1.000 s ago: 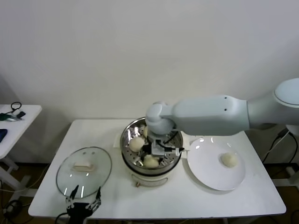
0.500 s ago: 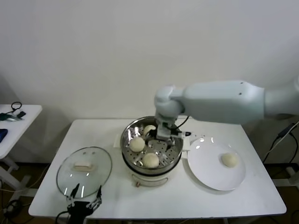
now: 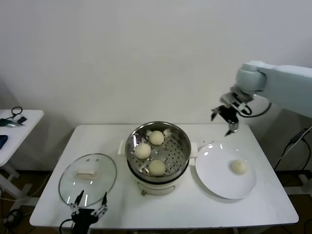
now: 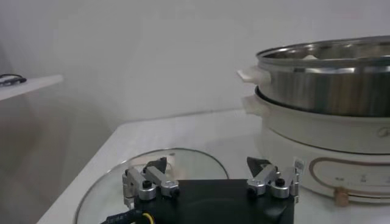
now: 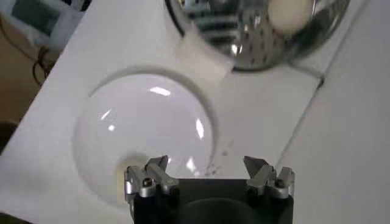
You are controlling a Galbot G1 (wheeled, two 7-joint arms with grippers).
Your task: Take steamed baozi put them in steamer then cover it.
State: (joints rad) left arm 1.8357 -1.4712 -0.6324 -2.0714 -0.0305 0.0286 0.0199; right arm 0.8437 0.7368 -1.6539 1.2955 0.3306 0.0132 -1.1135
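Note:
The steel steamer (image 3: 158,168) stands mid-table on its white base and holds three cream-white baozi (image 3: 156,137) on its perforated tray. A fourth baozi (image 3: 238,166) lies on the white plate (image 3: 219,180) to the right. The glass cover (image 3: 87,178) with its cream handle lies flat on the table at the left. My right gripper (image 3: 225,120) is open and empty, raised above the back of the plate; in the right wrist view the plate (image 5: 143,128) lies below it and the steamer (image 5: 256,33) beyond. My left gripper (image 3: 87,210) is open and empty at the table's front edge, just in front of the cover (image 4: 177,161).
A small white side table (image 3: 14,129) with dark items stands at the far left. The steamer (image 4: 329,79) rises beside the left gripper in the left wrist view. The wall is close behind the table.
My right gripper has let go of a baozi in the steamer, risen out of it and swung right to above the plate. The left arm has not moved.

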